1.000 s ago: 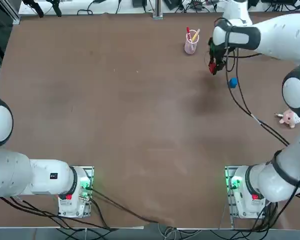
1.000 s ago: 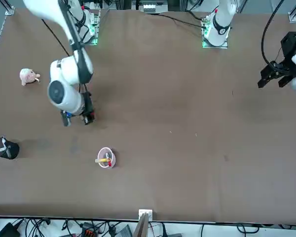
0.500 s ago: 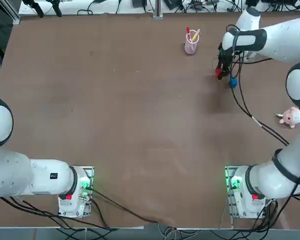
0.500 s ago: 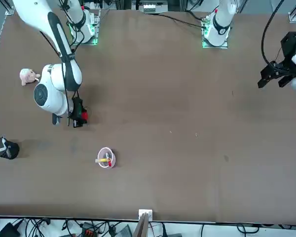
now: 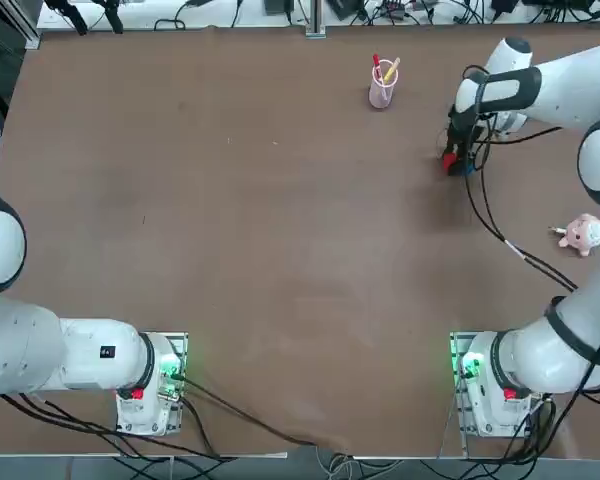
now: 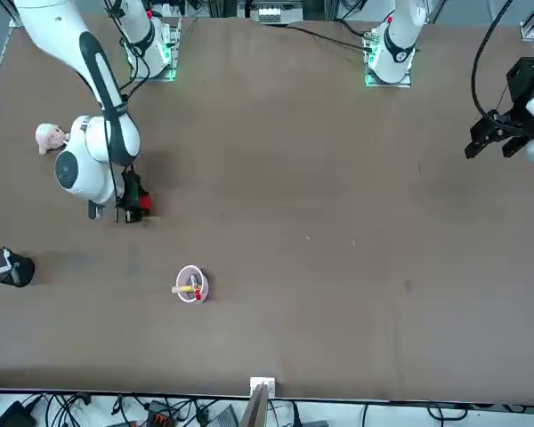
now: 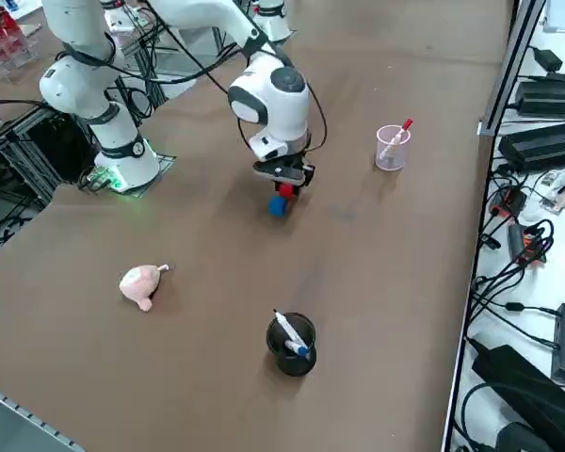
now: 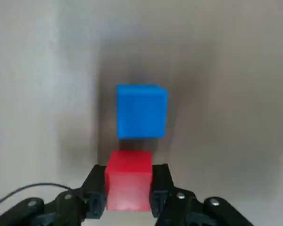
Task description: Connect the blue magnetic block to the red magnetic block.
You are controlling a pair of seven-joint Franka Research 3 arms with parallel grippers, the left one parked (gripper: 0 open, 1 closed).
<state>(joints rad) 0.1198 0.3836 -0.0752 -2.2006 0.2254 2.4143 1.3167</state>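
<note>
Our blue magnetic block [image 8: 141,112] sits on the brown table [image 5: 270,250], just beside the red magnetic block [image 8: 129,181], which the right gripper [image 8: 129,183] has clamped. We judge this the joining step; next, align faces and close the gap. Cables [image 7: 532,250] lie beyond the table.

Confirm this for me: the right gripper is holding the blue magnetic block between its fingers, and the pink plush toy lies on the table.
Not quite: the right wrist view shows the right gripper holding the red magnetic block between its fingers, not the blue one. The pink plush toy does lie on the table.
</note>
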